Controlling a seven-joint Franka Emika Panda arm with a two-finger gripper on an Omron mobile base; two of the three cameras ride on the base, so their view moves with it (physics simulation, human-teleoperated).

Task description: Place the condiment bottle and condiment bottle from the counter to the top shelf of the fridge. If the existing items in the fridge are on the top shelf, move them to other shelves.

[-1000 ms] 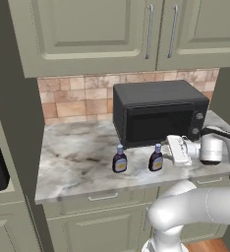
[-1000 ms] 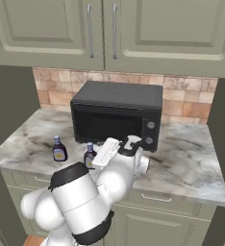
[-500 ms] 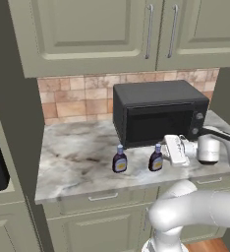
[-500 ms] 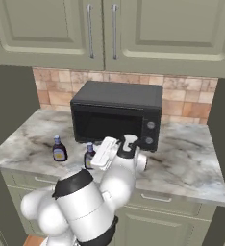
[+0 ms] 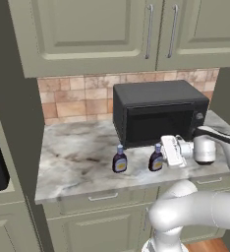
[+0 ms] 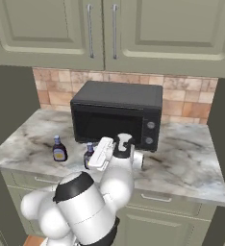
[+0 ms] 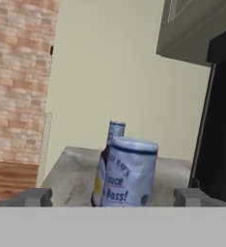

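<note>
Your claw (image 5: 169, 150) was spread wide and empty just beside the nearer condiment bottle (image 5: 156, 158), and both condiment bottles (image 5: 119, 160) stood near the counter's (image 5: 72, 162) front edge, nothing yet moved.

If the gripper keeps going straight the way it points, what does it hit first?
Most likely the nearer bottle, which stands between the open gripper's fingertips in the hand view. The other bottle stands farther along the counter, roughly behind it.
</note>
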